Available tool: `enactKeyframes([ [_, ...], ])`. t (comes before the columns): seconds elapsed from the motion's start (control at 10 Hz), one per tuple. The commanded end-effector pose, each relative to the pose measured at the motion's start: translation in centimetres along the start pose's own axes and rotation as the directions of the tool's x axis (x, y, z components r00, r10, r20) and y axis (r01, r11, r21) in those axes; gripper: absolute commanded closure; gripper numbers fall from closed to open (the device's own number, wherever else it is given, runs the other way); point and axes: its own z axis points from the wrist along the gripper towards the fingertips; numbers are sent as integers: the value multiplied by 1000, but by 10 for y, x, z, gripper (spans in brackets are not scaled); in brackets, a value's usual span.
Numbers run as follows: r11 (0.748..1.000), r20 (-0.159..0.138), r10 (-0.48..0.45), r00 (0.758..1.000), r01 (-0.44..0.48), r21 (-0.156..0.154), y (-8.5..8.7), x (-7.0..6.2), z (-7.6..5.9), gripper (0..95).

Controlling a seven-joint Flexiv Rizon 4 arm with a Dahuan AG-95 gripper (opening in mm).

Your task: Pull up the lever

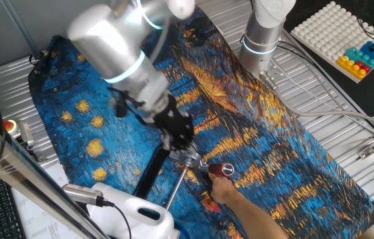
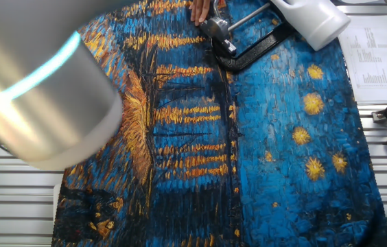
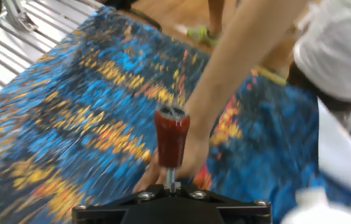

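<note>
Hand view shows the lever (image 3: pixel 172 140) standing up, its dark-red knob on top, with a person's hand (image 3: pixel 185 152) just behind it. I cannot tell if the fingers are spread or pressed together. A blue and yellow cloth (image 3: pixel 70 118) covers the table.

The robot arm (image 1: pixel 117 50) is a thick cylinder of brushed silver-grey metal, and a thin ring glowing pale cyan runs around it at each joint. Below the lower ring the silver casing narrows into a black wrist section, with dark cables looped along its side, and that leads to the black gripper (image 1: pixel 182 147), whose small silver metal parts show near the tip. In the other fixed view the arm (image 2: pixel 32 89) fills the upper left as a blurred silver drum crossed by one cyan band. In the hand view, a flat black mounting plate (image 3: pixel 172 208) studded with four round silver screws lies along the bottom edge.
</note>
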Motion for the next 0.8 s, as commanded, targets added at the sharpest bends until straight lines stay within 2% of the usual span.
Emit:
enactKeyframes([
  [0.1,892,-98,438,894,-418,174,14,35,-49,950],
  [0.2,797,-101,587,804,-551,245,22,49,-67,950],
  [0.3,693,-127,705,698,-640,333,29,61,-77,950],
  [0.4,581,-137,801,583,-700,415,30,62,-74,950],
  [0.5,446,-108,886,452,-762,469,28,71,-66,950],
  [0.6,404,-78,904,420,-781,476,26,75,-62,950],
  [0.7,288,-7,946,325,-829,480,26,75,-62,950],
  [0.8,232,28,960,277,-851,472,26,75,-62,950],
])
